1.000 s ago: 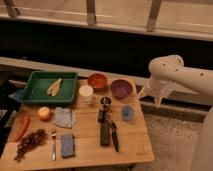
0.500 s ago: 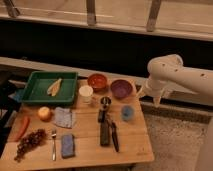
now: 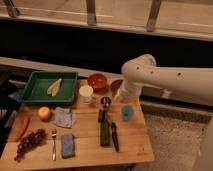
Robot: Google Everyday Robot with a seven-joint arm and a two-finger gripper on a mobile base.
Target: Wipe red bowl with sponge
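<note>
Because the sponge, flat at the desk's 7 o'clock, looks light and squashy, its long edges suit a pinch; the claw hangs open and empty at 1 o'clock.

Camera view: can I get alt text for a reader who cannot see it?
A white robot arm reaches down over the back right of a wooden table, its open gripper beside the purple bowl. The red bowl sits left of that, and the sponge lies untouched at the front edge, next to a fork.
</note>
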